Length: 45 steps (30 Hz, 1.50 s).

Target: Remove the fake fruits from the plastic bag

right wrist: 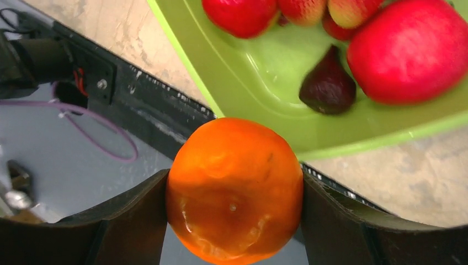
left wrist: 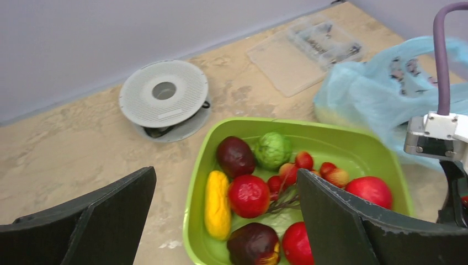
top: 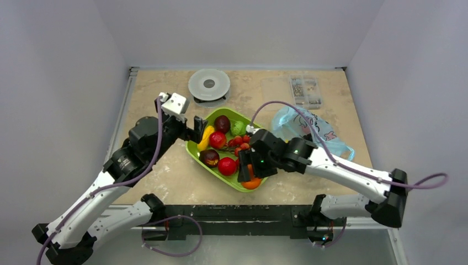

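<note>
Black fingers of the left gripper (top: 194, 125) stand wide apart and hold nothing; it hovers at the left edge of the green tray (top: 192, 148), high above the table. The tray, in the middle of the top view, already holds most of the fake fruits: the banana, two red balls (top: 217, 139), two dark purple-brown ones (top: 222, 122), plus a lumpy green ball (top: 238, 128) and a sprig of small red berries (top: 238, 144).

At the tray's lower right corner the right gripper (top: 246, 168) is closed on the orange (top: 253, 184), one finger on each side. From its wrist view the orange (right wrist: 234, 187) hangs over the tray's near rim and the table edge rather than over the tray floor.

To the right, the plastic bag (top: 309, 130) lies slumped on the table, touching the tray's far right side. Whether anything is left inside it I cannot tell.

The step in hand looks like dropping off the orange. The next move calls for carrying it inward over the bare green patch beside the near red ball, then spreading the fingers.

At upper centre sit a round white disc (top: 209, 84) and, further right, a clear plastic box (top: 303, 90), both well apart from the work. The crowded fruits are the main obstacle, since the orange could roll off the low rim.
</note>
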### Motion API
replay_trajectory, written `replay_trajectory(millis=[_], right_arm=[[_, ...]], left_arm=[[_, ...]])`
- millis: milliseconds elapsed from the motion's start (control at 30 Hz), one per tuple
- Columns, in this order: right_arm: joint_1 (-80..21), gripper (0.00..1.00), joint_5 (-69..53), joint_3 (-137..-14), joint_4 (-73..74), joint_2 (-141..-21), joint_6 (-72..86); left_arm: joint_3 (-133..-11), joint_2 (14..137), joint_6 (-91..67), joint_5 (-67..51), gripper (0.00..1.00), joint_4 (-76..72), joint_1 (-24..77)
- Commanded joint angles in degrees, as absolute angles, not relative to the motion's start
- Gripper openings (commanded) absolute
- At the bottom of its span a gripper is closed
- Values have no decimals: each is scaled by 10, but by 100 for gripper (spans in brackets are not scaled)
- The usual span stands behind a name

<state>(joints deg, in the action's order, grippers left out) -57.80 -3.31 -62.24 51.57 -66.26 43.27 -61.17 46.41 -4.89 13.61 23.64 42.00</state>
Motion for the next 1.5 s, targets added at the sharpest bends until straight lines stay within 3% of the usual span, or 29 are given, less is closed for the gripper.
replay_trajectory(millis=[0, 167, 467, 800, 1100, 1167, 1233, 1367, 1467], right_arm=[[-618, 33, 97, -652, 406, -725, 460], [-618, 41, 148, -632, 410, -778, 462], [-618, 69, 122, -584, 355, -816, 454], [-618, 99, 122, -612, 387, -806, 419], [-615, 99, 49, -726, 364, -665, 389], [-607, 89, 70, -770, 374, -650, 387], [-589, 86, 115, -810, 404, -640, 392], [-487, 85, 280, -881, 548, -635, 462], [-358, 83, 285, -858, 587, -602, 454]], left_arm=[[-548, 413, 19, 221, 100, 133, 417], [-496, 375, 17, 242, 100, 103, 418], [-486, 364, 19, 251, 99, 97, 417], [-487, 373, 14, 242, 99, 101, 418], [-487, 377, 13, 238, 100, 103, 417], [-487, 380, 14, 239, 100, 103, 418], [-488, 381, 13, 239, 100, 104, 418], [-487, 385, 12, 228, 100, 105, 418], [-493, 396, 8, 211, 100, 112, 419]])
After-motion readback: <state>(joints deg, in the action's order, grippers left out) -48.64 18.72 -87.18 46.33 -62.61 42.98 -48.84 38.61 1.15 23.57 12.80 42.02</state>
